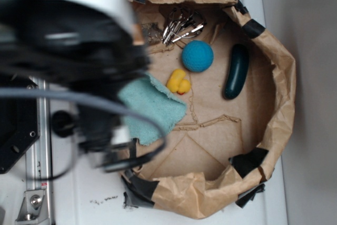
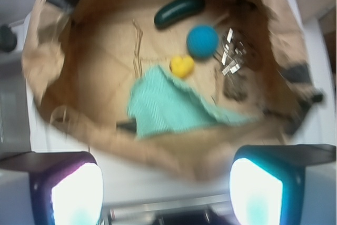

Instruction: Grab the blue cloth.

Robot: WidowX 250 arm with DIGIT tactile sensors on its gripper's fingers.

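The blue cloth (image 1: 152,110) is a pale teal terry towel, fuzzy, folded into a rough triangle with a frayed edge. It lies on the floor of a crumpled brown paper nest (image 1: 279,93), up against the wall nearest the robot, with one corner tucked under the dark blur of the arm (image 1: 68,40).

The nest is wrinkled kraft paper rolled up into a low rim, held in places by black tape (image 1: 248,160). Inside it, just beside the towel's upper edge, sits a small yellow rubber duck (image 1: 178,82). Close above that is a round, darker blue knitted ball (image 1: 197,56). A smooth, dark green cucumber (image 1: 236,71) lies well apart on the far side. A bundle of shiny metal clips (image 1: 181,26) rests near the top wall.

From the wrist camera, the gripper (image 2: 167,193) hangs outside the rim over the white table (image 1: 310,35), its two fingers (image 2: 66,191) spread wide apart with nothing between them.
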